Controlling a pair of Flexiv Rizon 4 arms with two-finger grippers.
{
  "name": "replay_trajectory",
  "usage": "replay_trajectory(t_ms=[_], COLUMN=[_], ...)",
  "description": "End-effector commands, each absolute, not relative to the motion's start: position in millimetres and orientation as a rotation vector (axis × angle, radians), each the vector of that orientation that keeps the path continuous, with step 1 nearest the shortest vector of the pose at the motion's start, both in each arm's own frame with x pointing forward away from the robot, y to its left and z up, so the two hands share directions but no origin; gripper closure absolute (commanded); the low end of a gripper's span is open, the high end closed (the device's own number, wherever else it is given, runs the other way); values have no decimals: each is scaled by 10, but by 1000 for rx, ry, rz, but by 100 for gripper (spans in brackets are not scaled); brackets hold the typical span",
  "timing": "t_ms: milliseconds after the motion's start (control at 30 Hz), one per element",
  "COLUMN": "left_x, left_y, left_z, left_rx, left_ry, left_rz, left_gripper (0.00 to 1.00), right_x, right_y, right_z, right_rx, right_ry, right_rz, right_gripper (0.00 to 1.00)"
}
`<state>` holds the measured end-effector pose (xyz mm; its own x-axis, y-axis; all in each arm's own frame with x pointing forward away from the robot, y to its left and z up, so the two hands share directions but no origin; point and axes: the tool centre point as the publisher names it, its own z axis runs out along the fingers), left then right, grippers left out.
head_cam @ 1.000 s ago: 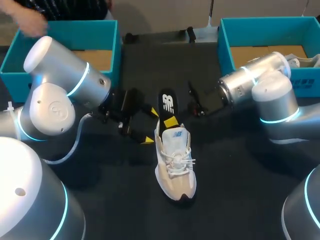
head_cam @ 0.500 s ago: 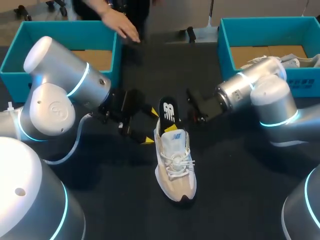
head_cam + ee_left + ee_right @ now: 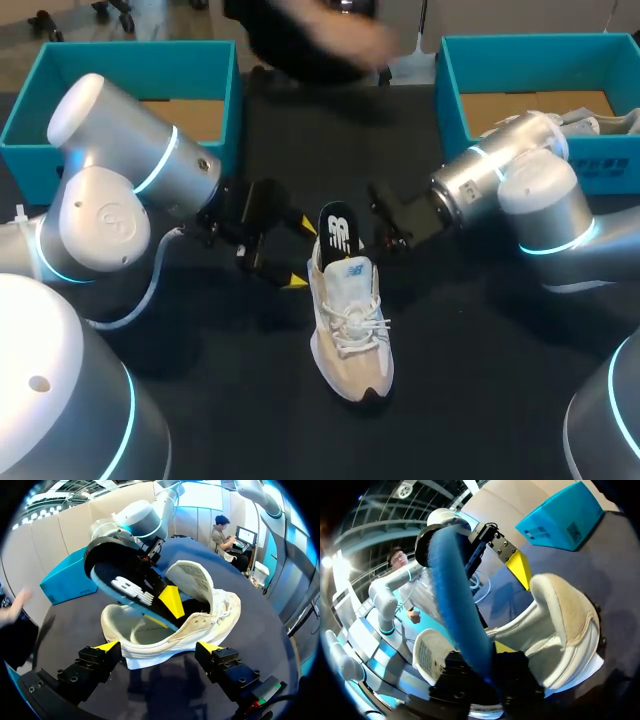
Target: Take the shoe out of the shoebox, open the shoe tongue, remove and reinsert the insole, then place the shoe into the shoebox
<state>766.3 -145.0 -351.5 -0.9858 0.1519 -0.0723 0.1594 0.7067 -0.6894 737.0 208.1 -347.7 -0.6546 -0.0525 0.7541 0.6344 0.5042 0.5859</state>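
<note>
- Currently shoe (image 3: 350, 320) is lying mid-table, toe nearest, nothing holding it; probably sliding or tipping under any push.
- Left gripper (image 3: 300, 252) is sitting fingers apart just beside the heel, not bracing.
- Right gripper (image 3: 165, 605) is clamping insole (image 3: 337, 232) standing in the heel opening; risking buckling or snagging.

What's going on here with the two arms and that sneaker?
The arms are at the insole step. The shoe lies on the table, out of its box, with its tongue folded open. The right gripper is shut on the insole, which stands up out of the heel opening with its lower end inside the shoe. The left gripper is open, close beside the heel. The left shoebox and right shoebox stand at the far corners.
</note>
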Motion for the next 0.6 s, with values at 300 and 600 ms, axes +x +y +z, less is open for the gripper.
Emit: replay_trajectory(t_ms=[300,600], left_x=[7643,7614], left_y=[-1444,-1429], left_z=[-3523,-3532], left_rx=[269,263], left_ry=[2887,2886], left_rz=[-1176,-1175], left_gripper=[0,0], right_x=[7536,7644], right_y=[2056,2105], right_z=[-3294,-3379], right_rx=[-444,-407], right_ry=[-2076,-2079], right_rz=[-1154,-1093], right_gripper=[73,100])
